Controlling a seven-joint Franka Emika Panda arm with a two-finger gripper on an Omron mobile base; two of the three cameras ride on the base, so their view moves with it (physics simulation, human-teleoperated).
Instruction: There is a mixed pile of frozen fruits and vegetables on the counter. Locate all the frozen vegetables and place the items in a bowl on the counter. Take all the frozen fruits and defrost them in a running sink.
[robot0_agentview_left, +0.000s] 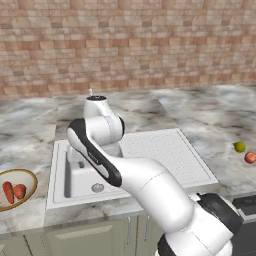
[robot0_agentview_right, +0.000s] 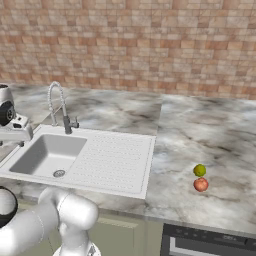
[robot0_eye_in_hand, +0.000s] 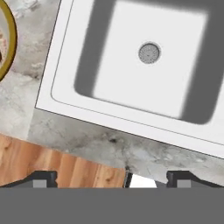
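Status by view follows.

Left base view: the bowl (robot0_agentview_left: 30, 176) sits on the counter (robot0_agentview_left: 210, 115) at the far left, just beside the sink (robot0_agentview_left: 160, 150). Both vegetables lie inside it: the long carrot-like piece (robot0_agentview_left: 8, 192) and the stubbier piece (robot0_agentview_left: 19, 190), touching or nearly so. The yellow-green ball (robot0_agentview_left: 240, 146) and the red-orange ball (robot0_agentview_left: 250, 157) rest close together on the counter, well right of the drainboard. The arm arches over the basin.

Right base view: the faucet (robot0_agentview_right: 59, 107) stands at the far left corner of the sink. No running water is discernible. Both fruits lie right of the sink, toward the near edge, the yellow-green one behind the red-orange one.

Hand view: the gripper (robot0_eye_in_hand: 112, 179) looks straight down over the basin and its drain (robot0_eye_in_hand: 149, 53). Fingers are spread wide; nothing is between them.

Handling judgement: vegetable sorting appears complete; fruits remain. Each ball is likely light, rigid and smooth, so it may roll or slip. Grasp across the widest part, from above, jaws centred.
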